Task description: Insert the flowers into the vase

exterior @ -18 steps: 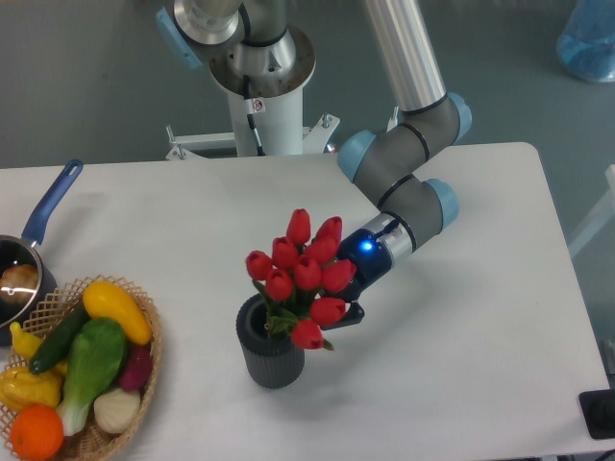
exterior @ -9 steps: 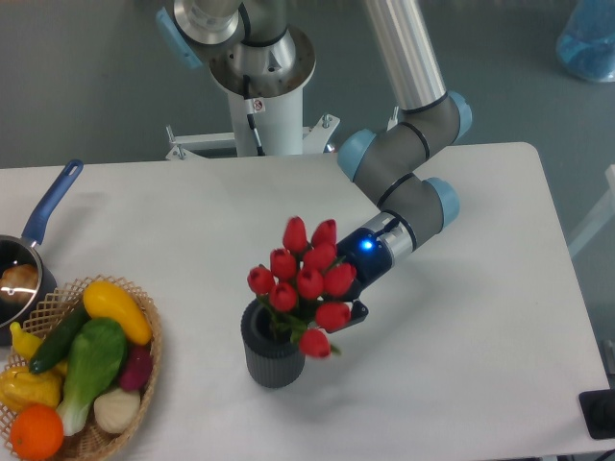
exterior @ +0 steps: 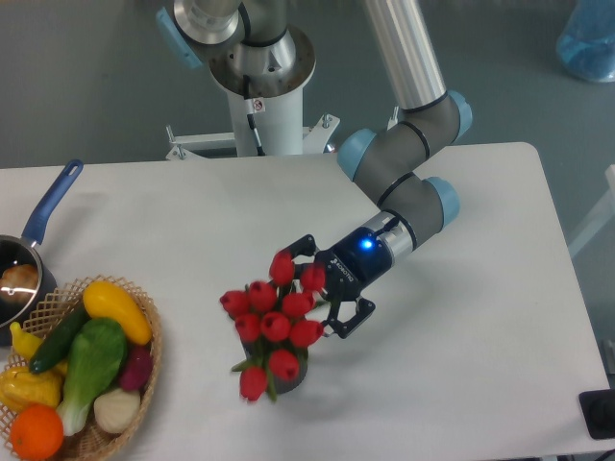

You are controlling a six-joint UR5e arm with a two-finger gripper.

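Standing in the near middle of the white table (exterior: 461,384), the dark grey vase (exterior: 291,373) is almost wholly hidden by the flowers (exterior: 272,322), whose red tulip buds spill over it and lean toward the left; only a sliver of its wall shows beneath them. The stems appear to sit inside the opening, so insertion looks essentially done, though how deep they sit cannot be told. Just behind the bunch, the gripper (exterior: 332,285) has its two fingers spread apart, with the buds beside them and no grasp evident. What seems left is withdrawal of the arm and confirmation that the tilted bunch stands without tipping the vase. At far left lie a wicker basket (exterior: 144,379) of toy produce and a blue-handled saucepan (exterior: 29,259).
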